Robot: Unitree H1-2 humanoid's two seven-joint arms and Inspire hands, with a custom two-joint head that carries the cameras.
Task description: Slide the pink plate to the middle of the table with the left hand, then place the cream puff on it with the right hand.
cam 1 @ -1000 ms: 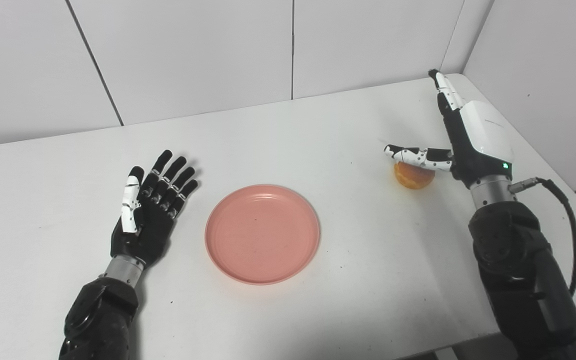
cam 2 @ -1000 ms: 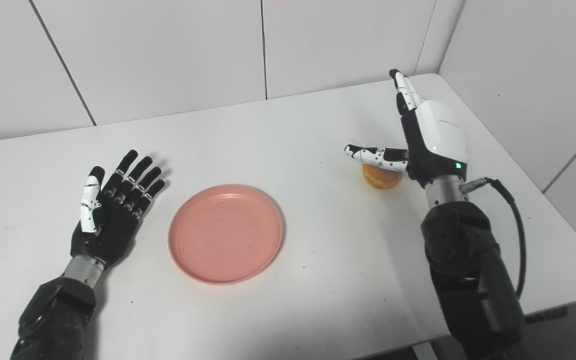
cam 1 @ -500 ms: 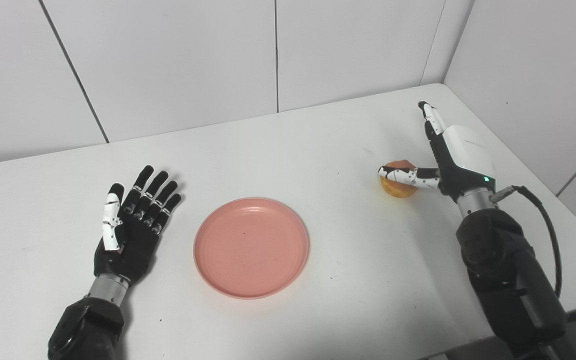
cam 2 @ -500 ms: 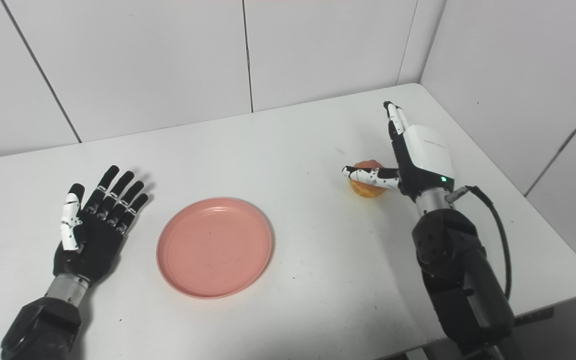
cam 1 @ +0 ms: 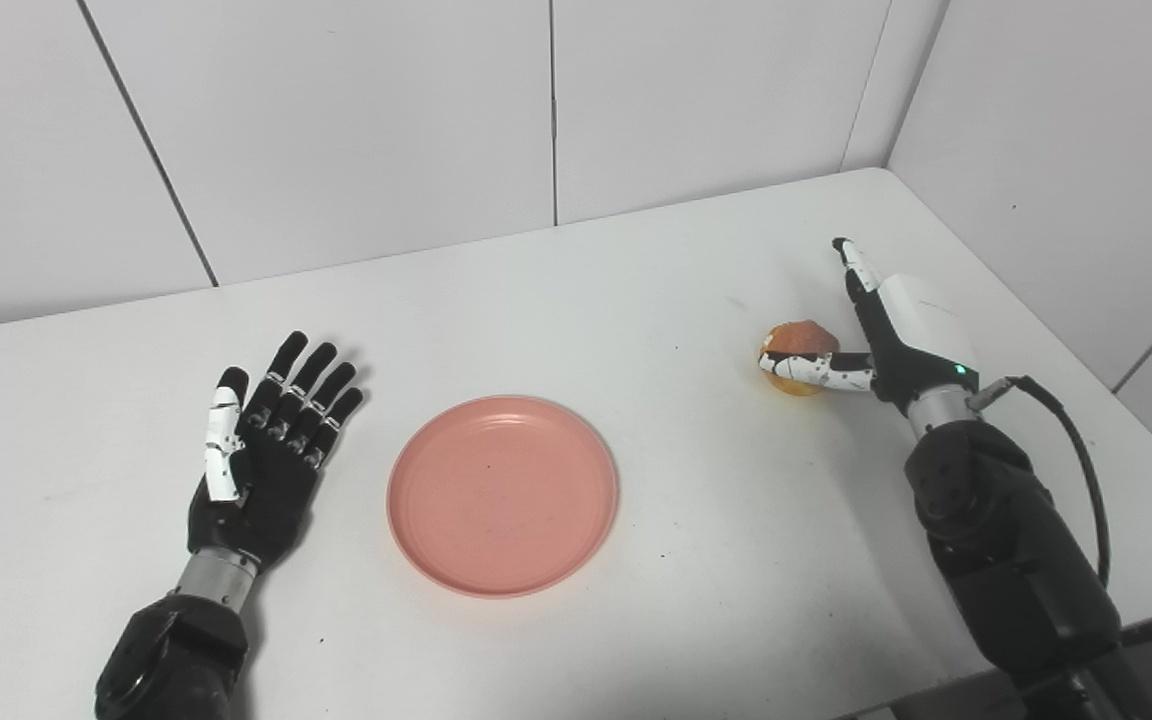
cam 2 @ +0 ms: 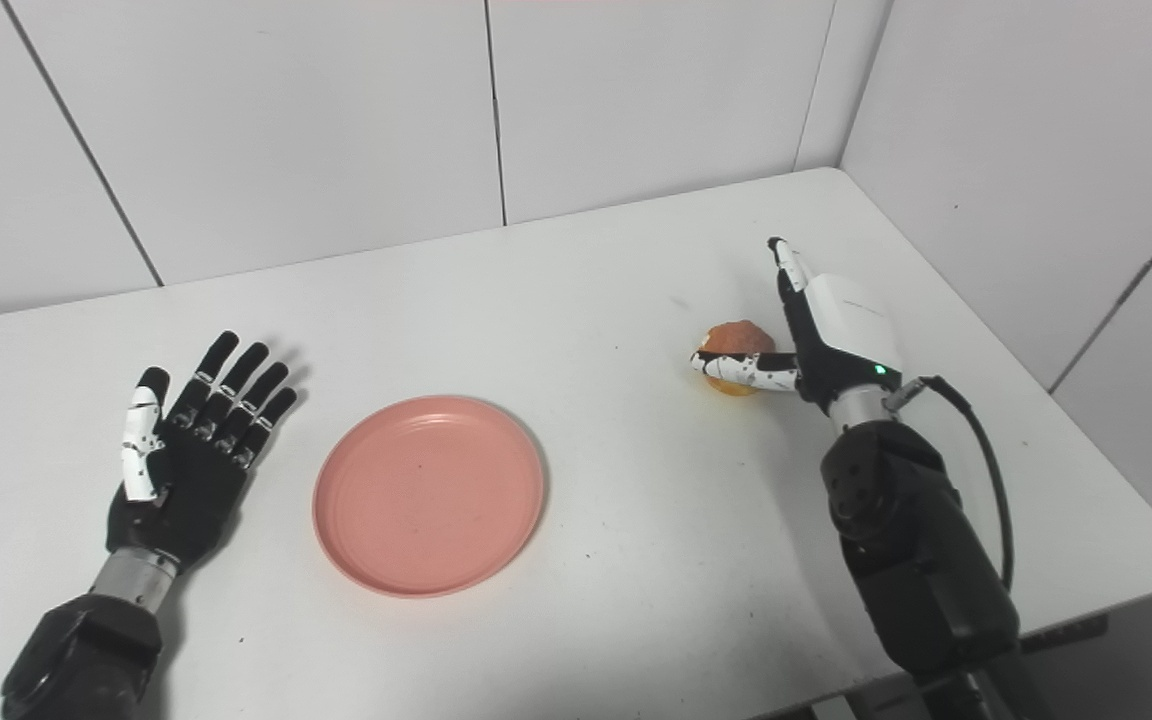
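White table, set into a corner of white panelled walls; no legible writing on any item. Pink plate, round, near the table's middle, nothing on it. Left hand, flat, palm up, fingers spread apart, holding nothing, just left of the plate. Right hand, edge-on, fingers extended, thumb across the front of the cream puff; actual grip cannot be told. Cream puff sits on the table, well right of the plate.
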